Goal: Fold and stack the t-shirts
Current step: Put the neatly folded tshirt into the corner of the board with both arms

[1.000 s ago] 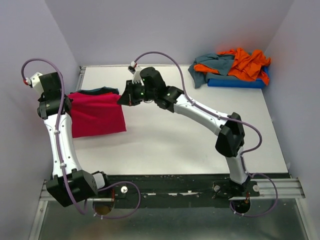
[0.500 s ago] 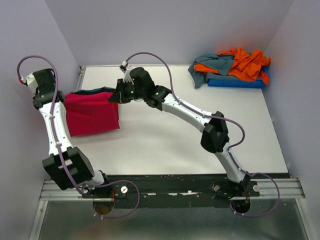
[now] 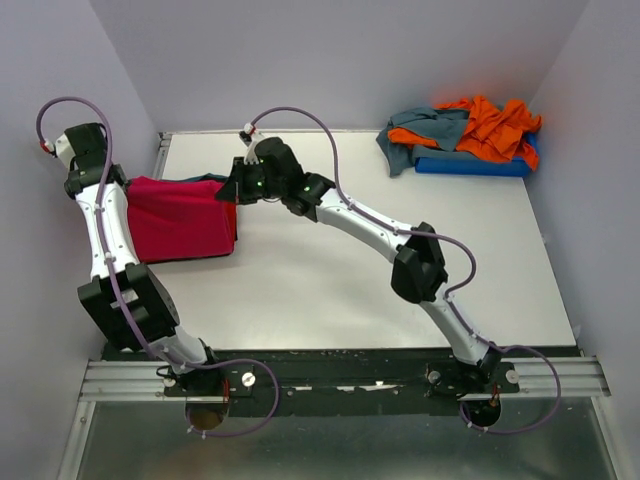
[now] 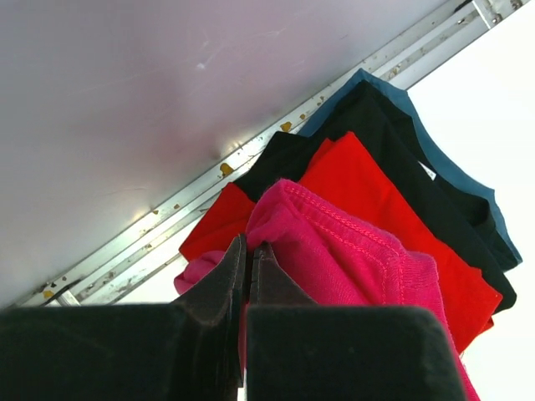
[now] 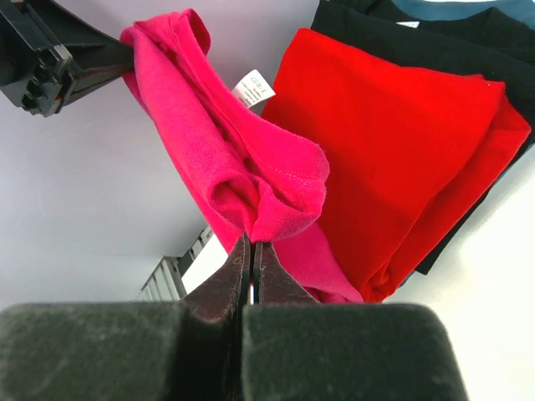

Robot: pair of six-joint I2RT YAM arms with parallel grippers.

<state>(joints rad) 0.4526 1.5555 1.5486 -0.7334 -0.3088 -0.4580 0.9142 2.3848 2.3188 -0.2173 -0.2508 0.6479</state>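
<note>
The magenta-pink t-shirt point(image 3: 180, 218) is up at the far left of the table point(image 3: 350, 290), strung between both arms above the tees already folded there. The left gripper point(image 4: 249, 261) is pinched tight on a hemmed edge, fingers closed with cloth between them. The right gripper point(image 5: 251, 251) is clamped the same way on a bunched fold at the other end, white label point(image 5: 253, 89) dangling.

Underneath, the red t-shirt point(image 5: 401, 142) lies folded on a black shirt point(image 4: 376, 125), with a teal shirt point(image 4: 458, 174) at the bottom; only slivers of those two peek out. From above, the pink cloth covers nearly all of them, and the left fingers are lost behind the arm, probably at the shirt's left edge.

In the far right corner, the orange t-shirt point(image 3: 490, 125) and grey-teal t-shirt point(image 3: 430, 130) sit heaped on the blue tray point(image 3: 470, 163), which is mostly buried.
</note>
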